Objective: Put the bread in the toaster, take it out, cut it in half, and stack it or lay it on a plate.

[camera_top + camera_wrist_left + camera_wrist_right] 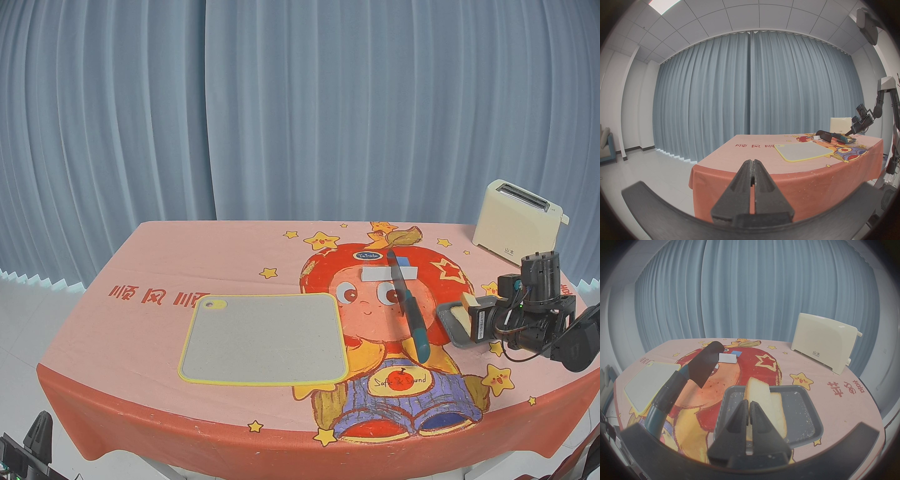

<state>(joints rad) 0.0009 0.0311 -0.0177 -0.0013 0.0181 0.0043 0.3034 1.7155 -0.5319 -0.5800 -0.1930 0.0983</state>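
A slice of bread stands tilted up on its edge in the grey tray, and my right gripper is shut on its lower edge. A second slice lies flat in the tray beneath it. In the head view the right gripper is at the tray on the table's right side. The cream toaster stands behind it at the far right corner, slot up. My left gripper is shut on nothing, low and off the table's left front corner.
A knife with a black blade and teal handle lies left of the tray. The grey cutting board with a yellow rim lies at the front centre-left. A small white strip lies under the knife's tip. Blue curtains hang behind.
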